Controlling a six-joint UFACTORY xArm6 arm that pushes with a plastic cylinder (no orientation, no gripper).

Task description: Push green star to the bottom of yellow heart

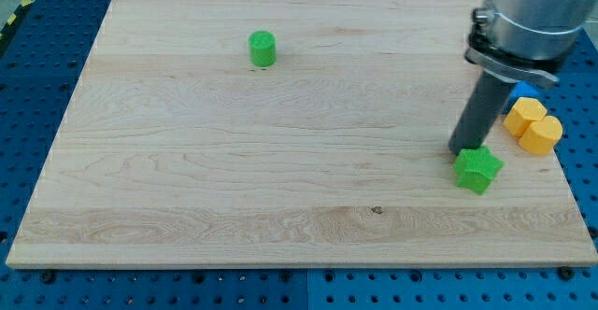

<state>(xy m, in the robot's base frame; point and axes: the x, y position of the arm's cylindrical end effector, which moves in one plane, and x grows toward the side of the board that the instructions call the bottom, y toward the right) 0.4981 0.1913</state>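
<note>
The green star (478, 169) lies on the wooden board (280, 161) at the view's lower right. The yellow heart (533, 126) lies at the right edge, up and to the right of the star. My tip (458, 151) rests on the board just left of and slightly above the star, touching or nearly touching its upper left side. The dark rod rises from there to the arm's grey body at the view's top right.
A green cylinder (263, 49) stands at the view's upper left-centre. A blue block (525, 90) peeks out just above the yellow hexagon, partly hidden by the arm. The board's right edge runs close beside the heart.
</note>
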